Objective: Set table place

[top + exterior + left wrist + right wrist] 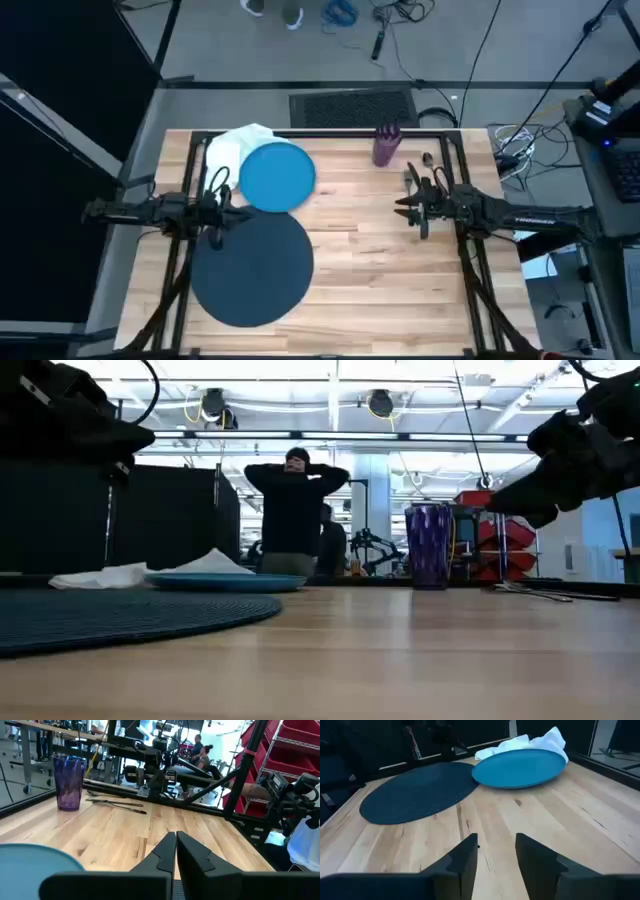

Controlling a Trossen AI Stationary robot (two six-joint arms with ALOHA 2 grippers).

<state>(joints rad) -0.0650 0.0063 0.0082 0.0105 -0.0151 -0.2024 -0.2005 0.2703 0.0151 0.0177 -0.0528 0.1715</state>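
Desk (380,260): blue plate (278,177) overlapping white napkin (232,146), purple cup (386,146). Low view shows a person (293,510) behind. Left gripper (176,851) pressed together; right gripper (496,851) spread.

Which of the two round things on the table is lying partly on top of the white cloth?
The smaller bright blue plate: its far edge overlaps the white napkin. The big dark grey placemat lies nearer, flat on bare wood.

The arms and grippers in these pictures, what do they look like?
Both arms are dark, near-black jointed limbs. The left gripper and right gripper each end in two flat, angular matte-black fingers. The high view shows pale lettering along the right arm, too small to read, and black cabling near each wrist.
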